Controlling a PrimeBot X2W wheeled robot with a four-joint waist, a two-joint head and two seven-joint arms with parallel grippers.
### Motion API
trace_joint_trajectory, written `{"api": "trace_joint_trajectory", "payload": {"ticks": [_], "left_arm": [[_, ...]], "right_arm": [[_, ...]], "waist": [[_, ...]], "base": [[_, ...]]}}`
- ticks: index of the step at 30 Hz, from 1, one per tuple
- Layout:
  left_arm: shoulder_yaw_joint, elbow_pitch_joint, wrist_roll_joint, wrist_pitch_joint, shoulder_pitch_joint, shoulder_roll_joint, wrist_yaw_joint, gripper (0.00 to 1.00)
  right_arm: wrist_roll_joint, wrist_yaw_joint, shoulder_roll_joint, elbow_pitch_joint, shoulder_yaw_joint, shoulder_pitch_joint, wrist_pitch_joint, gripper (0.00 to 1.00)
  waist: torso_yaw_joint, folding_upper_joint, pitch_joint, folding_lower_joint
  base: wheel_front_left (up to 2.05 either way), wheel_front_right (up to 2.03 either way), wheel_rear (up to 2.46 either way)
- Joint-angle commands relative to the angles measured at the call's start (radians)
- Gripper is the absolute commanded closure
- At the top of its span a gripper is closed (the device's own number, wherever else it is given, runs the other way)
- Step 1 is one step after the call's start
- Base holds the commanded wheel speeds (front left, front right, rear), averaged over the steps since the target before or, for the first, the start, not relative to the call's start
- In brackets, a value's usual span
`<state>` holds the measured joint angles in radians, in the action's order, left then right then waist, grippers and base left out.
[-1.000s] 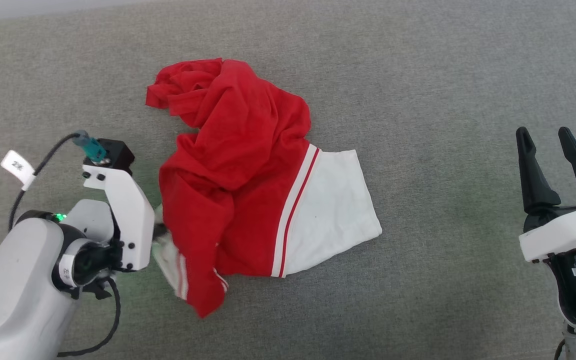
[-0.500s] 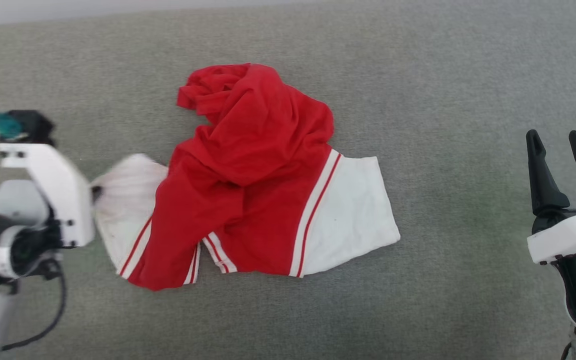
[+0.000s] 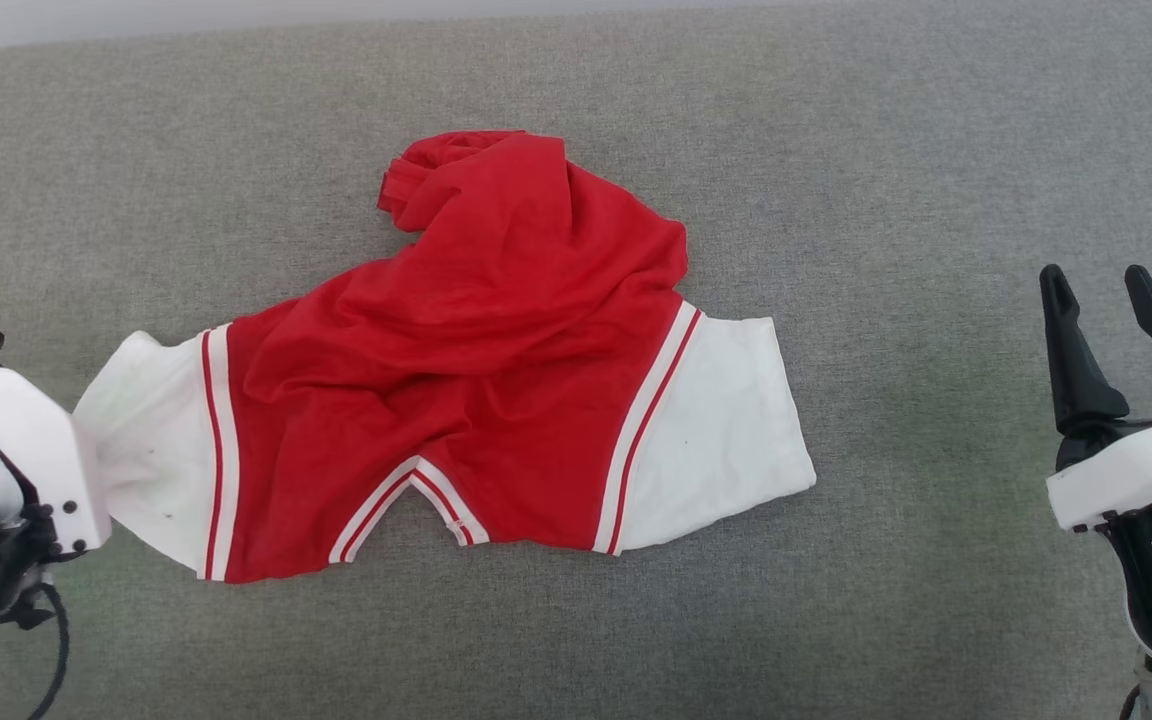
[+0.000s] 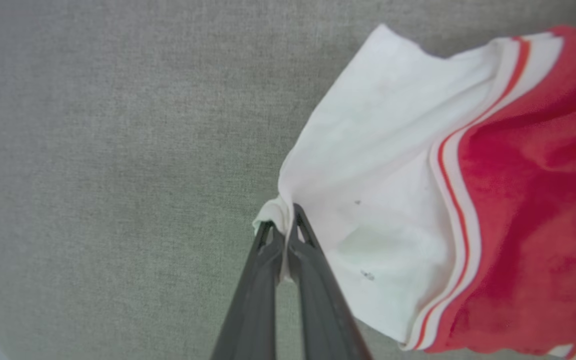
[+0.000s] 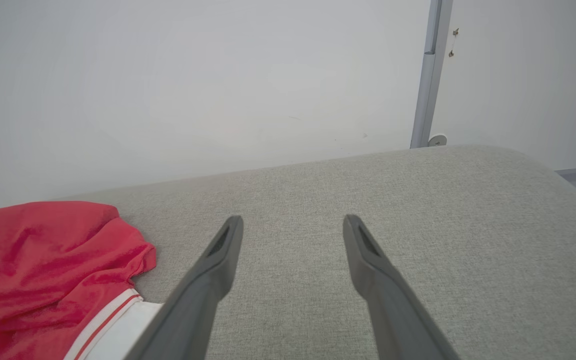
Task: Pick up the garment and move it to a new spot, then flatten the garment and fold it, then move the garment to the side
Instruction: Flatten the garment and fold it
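The garment (image 3: pixel 476 380) lies on the grey surface, red body crumpled at the top, with one white sleeve (image 3: pixel 726 420) spread flat at the right. Its other white sleeve (image 3: pixel 151 450) is stretched out to the left. My left gripper (image 4: pixel 282 225) is shut on the bunched edge of that sleeve (image 4: pixel 378 165); in the head view its white wrist housing (image 3: pixel 31 440) covers the fingers. My right gripper (image 3: pixel 1126 290) stands open well to the right of the garment, with nothing between its fingers (image 5: pixel 218 255). The red fabric (image 5: pixel 43 260) sits at the lower left of the right wrist view.
A grey fabric surface (image 3: pixel 886 150) carries everything, with bare room to the right of the garment and in front of it. A pale wall (image 5: pixel 193 75) rises behind its far edge, and a metal post (image 5: pixel 430 75) stands against it at the right.
My left gripper has shut on the tucked-under sleeve and pulled it out to the left, spreading the garment wider. The head view has shifted a little. The right gripper has stayed open.
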<state>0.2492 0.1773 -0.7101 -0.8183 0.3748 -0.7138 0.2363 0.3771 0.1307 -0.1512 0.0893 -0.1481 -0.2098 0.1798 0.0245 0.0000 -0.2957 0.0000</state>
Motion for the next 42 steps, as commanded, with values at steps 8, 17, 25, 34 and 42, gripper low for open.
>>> {"api": "trace_joint_trajectory", "payload": {"ticks": [8,17,25,34,42], "left_arm": [[0.016,0.052,-0.015,0.024,0.053,0.014,-0.077,0.00],[0.082,0.078,0.019,-0.075,0.129,-0.010,-0.105,0.00],[0.094,0.186,0.028,-0.123,0.155,-0.011,-0.073,0.00],[0.117,0.262,-0.036,-0.227,0.099,0.074,-0.023,0.00],[0.132,0.256,-0.055,-0.187,0.129,0.139,-0.050,1.00]], "right_arm": [[-0.001,0.000,-0.009,-0.004,0.016,0.009,0.011,0.00],[0.007,0.000,-0.024,0.033,0.039,0.006,0.036,0.00],[0.025,0.000,-0.050,0.060,0.059,0.003,0.061,0.00],[0.055,0.000,-0.090,0.089,0.109,0.018,0.132,0.00],[0.117,0.000,-0.156,0.067,0.276,-0.005,0.351,0.00]], "waist": [[-0.003,0.0000,0.009,0.0000],[0.003,0.0000,-0.024,0.0000],[0.016,0.0000,-0.058,0.0000],[-0.003,0.0000,-0.071,0.0000],[-0.057,0.0000,-0.092,0.0000]], "base": [[0.00,0.00,0.00],[0.00,0.00,0.00],[0.00,0.00,0.00],[0.00,0.00,0.00],[0.00,0.00,0.00]]}}
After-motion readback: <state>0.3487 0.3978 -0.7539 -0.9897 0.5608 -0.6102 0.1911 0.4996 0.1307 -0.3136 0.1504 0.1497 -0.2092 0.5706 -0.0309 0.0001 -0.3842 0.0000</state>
